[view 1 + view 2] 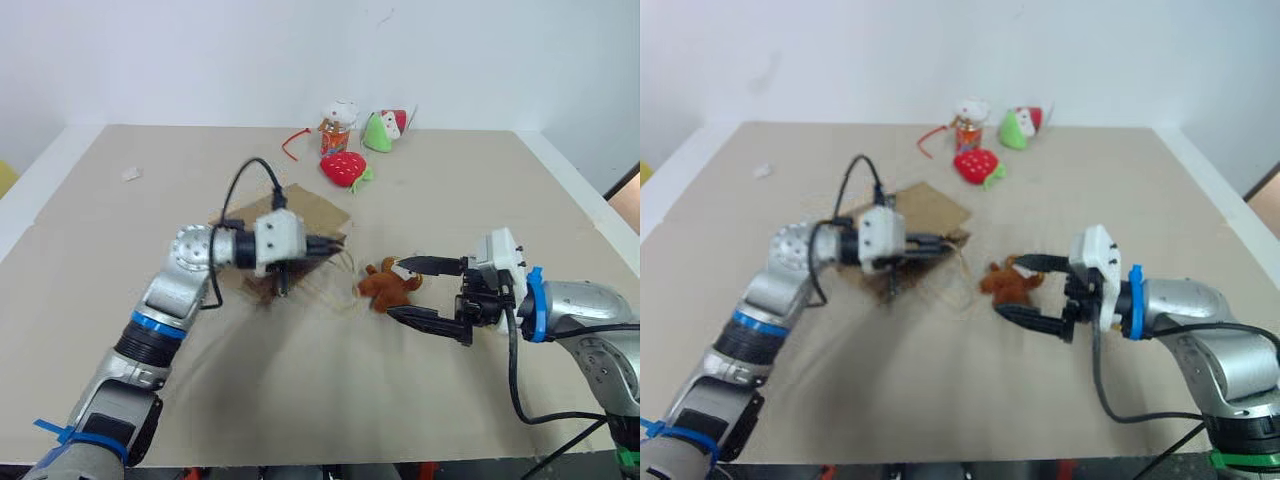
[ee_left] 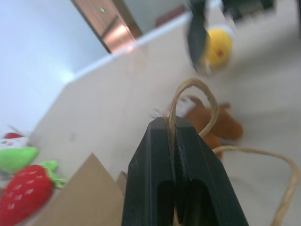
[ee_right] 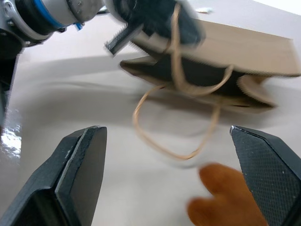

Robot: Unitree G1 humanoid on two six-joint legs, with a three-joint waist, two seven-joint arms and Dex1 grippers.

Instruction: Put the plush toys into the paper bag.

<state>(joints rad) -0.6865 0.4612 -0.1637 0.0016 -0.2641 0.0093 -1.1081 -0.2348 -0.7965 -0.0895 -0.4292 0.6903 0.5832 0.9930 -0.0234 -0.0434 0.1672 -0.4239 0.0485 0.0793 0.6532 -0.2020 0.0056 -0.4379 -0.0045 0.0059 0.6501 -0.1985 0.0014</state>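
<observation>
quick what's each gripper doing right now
Left gripper: shut on the paper bag's cord handle.
Right gripper: open around the brown plush toy.

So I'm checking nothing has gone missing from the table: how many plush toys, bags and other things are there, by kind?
Plush toys: 5: brown monkey, red strawberry, green one, white-and-orange one, yellow one.
Paper bags: 1, cord handle in the shut left gripper.
Red cord: 1.
White scrap: 1.
Total: 8

One paper bag (image 1: 300, 215), one brown plush toy (image 1: 388, 285) beside it, three more toys beyond the bag: strawberry (image 1: 343, 168), green (image 1: 380, 130), white-topped (image 1: 338, 125).
</observation>
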